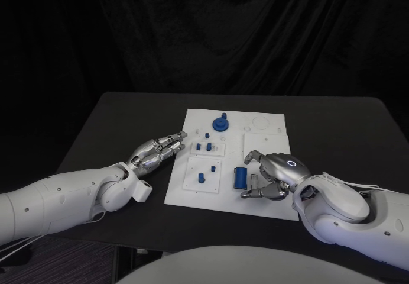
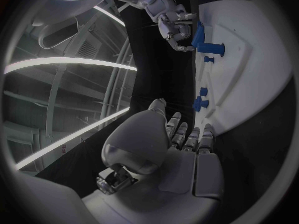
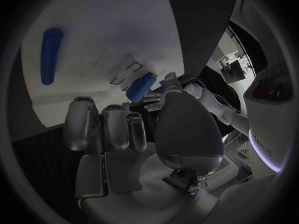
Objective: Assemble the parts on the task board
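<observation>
Both the left hand (image 1: 159, 151) and right hand (image 1: 271, 176) flank the task board (image 1: 264, 141), fingers apart, empty.

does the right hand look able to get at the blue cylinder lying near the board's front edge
Probably yes. The right hand sits right beside the blue cylinder on the task board, its fingers curled toward it, and nothing lies between them. The left hand stays off the board's other side.

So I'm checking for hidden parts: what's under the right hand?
The right hand hovers over the board's near right corner, beside a blue cylinder. Whatever lies beneath its palm is covered.
</observation>
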Controlling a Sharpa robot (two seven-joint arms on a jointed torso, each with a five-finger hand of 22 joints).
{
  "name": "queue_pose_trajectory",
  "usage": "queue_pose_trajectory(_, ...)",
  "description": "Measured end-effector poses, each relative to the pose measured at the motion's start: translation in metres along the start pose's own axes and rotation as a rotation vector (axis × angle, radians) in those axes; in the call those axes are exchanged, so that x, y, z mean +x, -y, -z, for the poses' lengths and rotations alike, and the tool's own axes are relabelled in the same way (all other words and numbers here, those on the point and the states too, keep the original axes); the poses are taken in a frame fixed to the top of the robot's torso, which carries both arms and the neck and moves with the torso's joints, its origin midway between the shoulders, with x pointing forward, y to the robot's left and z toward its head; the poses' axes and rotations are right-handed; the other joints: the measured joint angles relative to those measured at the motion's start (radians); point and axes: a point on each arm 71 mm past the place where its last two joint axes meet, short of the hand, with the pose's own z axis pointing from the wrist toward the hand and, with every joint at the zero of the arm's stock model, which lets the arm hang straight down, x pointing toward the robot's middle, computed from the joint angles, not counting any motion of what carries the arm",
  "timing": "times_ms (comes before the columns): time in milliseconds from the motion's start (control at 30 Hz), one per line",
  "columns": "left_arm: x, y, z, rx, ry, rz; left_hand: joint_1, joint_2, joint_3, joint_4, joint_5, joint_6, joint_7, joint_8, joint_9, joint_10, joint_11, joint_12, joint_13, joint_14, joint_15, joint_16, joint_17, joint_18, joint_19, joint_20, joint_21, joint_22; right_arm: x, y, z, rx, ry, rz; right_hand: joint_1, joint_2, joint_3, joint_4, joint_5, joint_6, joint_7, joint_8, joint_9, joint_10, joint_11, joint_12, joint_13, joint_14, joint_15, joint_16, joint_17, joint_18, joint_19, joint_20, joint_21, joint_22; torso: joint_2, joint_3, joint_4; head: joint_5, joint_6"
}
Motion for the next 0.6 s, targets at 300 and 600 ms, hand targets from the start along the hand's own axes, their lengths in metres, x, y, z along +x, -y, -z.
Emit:
queue_pose_trajectory(300,-0.0003,-0.0002,0.0,0.0,-0.001,0.001,0.0,0.0,0.0,0.0,0.0,0.0,0.0,0.0,0.0,0.0,0.0,0.0,0.0,0.0,0.0,0.0,0.0,0.0,0.005,0.001,0.0,-0.001,0.0024,-0.0033,-0.0045,0.006,-0.011,0.019,0.042,0.073,0.047,-0.006,0.123,0.0,0.0,0.039,-0.028,0.0,0.007,0.0,0.0,0.003,0.003,0.0,0.0,0.0,0.001,0.001,-0.013,0.0,0.0,-0.0001,0.0,0.001,0.0)
queue_pose_trajectory(600,-0.0003,-0.0002,-0.0001,0.001,-0.003,0.004,0.0,0.0,0.0,0.0,0.0,0.004,0.004,0.0,0.0,0.0,0.0,0.0,0.0,0.0,0.0,0.0,0.001,0.0,0.002,0.004,0.0,-0.002,0.0041,-0.0051,-0.0083,0.002,-0.016,0.028,0.066,0.115,0.061,-0.012,0.236,0.023,-0.004,0.084,-0.041,0.0,0.007,0.0,0.0,0.003,0.003,0.0,0.004,0.0,0.002,0.001,-0.013,0.0,0.0,-0.0001,0.0001,0.001,0.0)
